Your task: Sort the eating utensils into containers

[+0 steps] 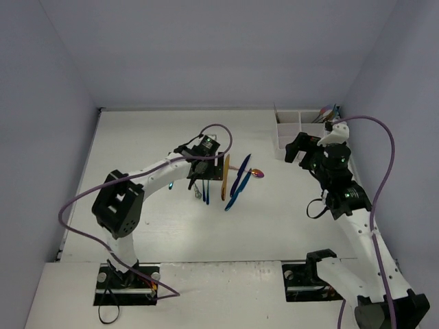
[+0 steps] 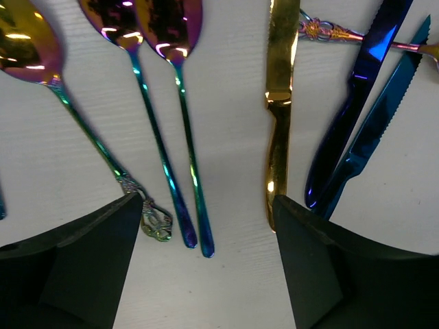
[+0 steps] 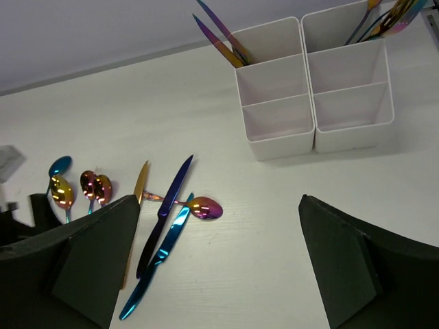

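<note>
Several eating utensils lie in the middle of the table. In the left wrist view they are three iridescent spoons (image 2: 168, 27), a gold knife (image 2: 281, 103), a dark blue knife (image 2: 357, 103) and a teal knife (image 2: 377, 133). My left gripper (image 2: 206, 267) hangs open just over the spoon handle tips (image 2: 199, 240), holding nothing. A pink-gold spoon (image 3: 204, 208) lies under the blue knives. The containers (image 3: 306, 62) stand at the back right, with some utensils (image 3: 219, 34) upright in the rear compartments. Near the containers (image 1: 288, 133), my right gripper (image 3: 219, 267) is wide open and empty.
The gold knife (image 1: 226, 177) and the blue knives (image 1: 240, 177) lie just right of my left gripper (image 1: 199, 177). My right gripper (image 1: 305, 152) hovers in front of the containers. Grey walls close in the table's back and sides.
</note>
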